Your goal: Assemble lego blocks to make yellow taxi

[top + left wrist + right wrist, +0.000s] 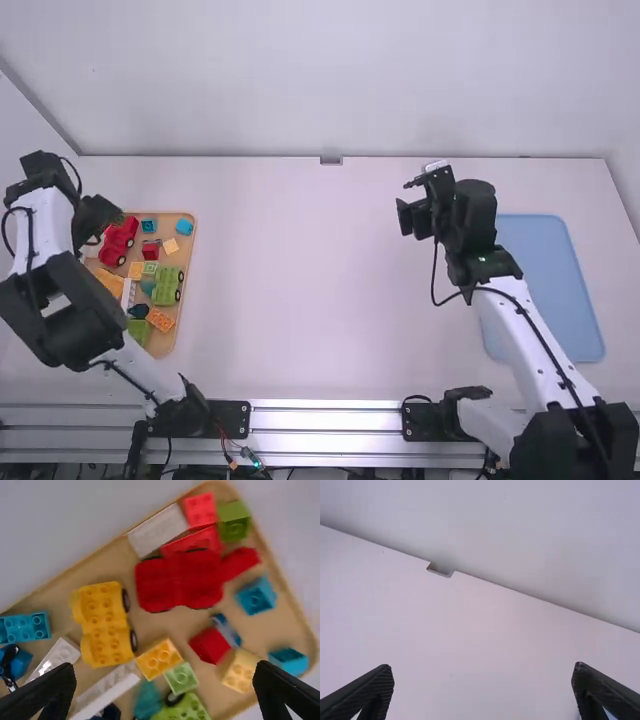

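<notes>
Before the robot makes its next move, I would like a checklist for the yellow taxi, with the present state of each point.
1. Left gripper ready to grasp: ok, jaws open, nothing between them.
2. Right gripper free to help: ok, open and empty, away from the tray.
3. Yellow car base upright: ok, studs up, wheels along one side.
4. Left gripper lined up with the car base: not ok, the yellow brick appears nearer the middle between its jaws.
5. Car base not touching its neighbours: cannot tell, the long white brick lies very close.
</notes>
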Motion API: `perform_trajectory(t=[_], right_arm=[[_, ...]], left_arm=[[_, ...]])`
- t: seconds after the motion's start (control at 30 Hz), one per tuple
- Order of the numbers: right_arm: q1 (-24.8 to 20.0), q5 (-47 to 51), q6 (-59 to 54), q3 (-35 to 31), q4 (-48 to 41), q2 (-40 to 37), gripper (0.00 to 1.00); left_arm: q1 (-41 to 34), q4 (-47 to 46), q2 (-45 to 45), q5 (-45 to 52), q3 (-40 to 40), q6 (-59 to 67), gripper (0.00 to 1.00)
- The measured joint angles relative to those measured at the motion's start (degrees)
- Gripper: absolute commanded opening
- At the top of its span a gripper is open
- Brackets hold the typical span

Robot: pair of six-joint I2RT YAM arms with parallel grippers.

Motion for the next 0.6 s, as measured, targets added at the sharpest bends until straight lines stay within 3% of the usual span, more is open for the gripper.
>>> perform_trajectory(t=[0.23, 0.6], right_arm=[[0.7, -0.3, -0.7, 1.6, -0.7, 2.8, 0.99], [1.2, -0.6, -1.0, 2.1, -0.7, 3.2, 0.99]], left_arm=[[5.3, 0.3, 5.9, 1.1, 0.0, -0.9, 0.99], [5.4, 5.7, 6.1, 3.1, -9.2, -1.3, 0.99]])
